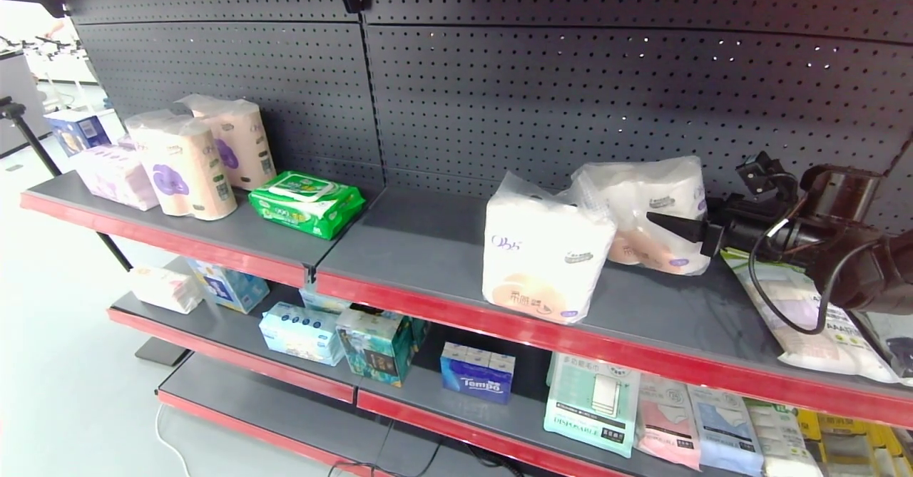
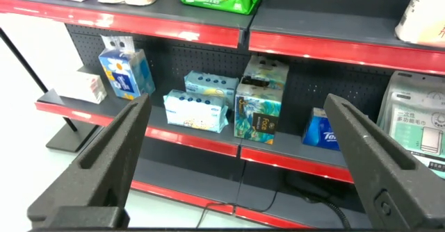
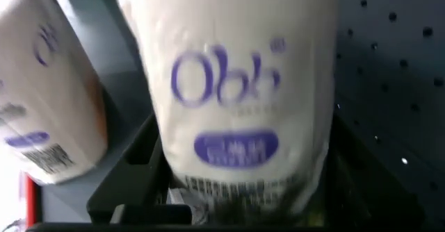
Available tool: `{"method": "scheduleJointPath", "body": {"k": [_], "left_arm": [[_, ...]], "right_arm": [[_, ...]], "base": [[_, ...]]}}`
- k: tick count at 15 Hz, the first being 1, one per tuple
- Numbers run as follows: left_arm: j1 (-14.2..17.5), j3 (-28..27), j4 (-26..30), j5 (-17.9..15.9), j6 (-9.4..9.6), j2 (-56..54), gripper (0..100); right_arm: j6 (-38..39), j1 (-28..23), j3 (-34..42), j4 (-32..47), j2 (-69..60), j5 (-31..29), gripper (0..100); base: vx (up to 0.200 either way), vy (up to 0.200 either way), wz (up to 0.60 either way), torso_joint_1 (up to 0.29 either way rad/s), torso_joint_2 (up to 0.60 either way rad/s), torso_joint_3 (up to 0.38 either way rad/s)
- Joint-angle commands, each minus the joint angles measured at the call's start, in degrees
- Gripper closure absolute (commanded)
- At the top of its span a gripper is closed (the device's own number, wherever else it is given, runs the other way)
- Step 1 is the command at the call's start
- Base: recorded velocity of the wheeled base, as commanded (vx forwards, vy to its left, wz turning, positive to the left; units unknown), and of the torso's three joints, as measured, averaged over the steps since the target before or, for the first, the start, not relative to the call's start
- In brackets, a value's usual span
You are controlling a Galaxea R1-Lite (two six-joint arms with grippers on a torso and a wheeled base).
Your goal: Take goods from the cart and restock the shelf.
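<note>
Right gripper clasps paper-roll pack on shelf; left gripper — jaws spread.

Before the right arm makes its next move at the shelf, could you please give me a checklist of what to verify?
1. Toilet-paper pack at the right gripper resting on the shelf: ok, it appears to lie on the deck.
2. Right gripper's hold on that pack: cannot tell.
3. Neighbouring white pack safely back from the shelf's front edge: not ok, it stands right at the edge, close beside the toilet-paper pack, so a nudge might tip it off.
4. Left gripper open and empty: ok.
5. Flat bag under the right arm free of the hanging cable: cannot tell.
</note>
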Motion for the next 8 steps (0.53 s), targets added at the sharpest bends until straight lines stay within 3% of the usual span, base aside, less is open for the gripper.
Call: {"method": "scheduleJointPath", "body": {"k": [1, 8], "left_arm": [[0.0, 0.0, 0.0, 0.0, -0.01, 0.0, 0], [0.0, 0.0, 0.0, 0.0, -0.01, 0.0, 0]], "right_arm": [[-1.0, -1.1, 0.0, 0.3, 1.4, -0.1, 100], [-1.1, -1.5, -0.4, 0.3, 2.2, 3.3, 100]], "base": [[0.000, 0.000, 0.00, 0.000, 0.00, 0.000], [0.000, 0.000, 0.00, 0.000, 0.00, 0.000]]}}
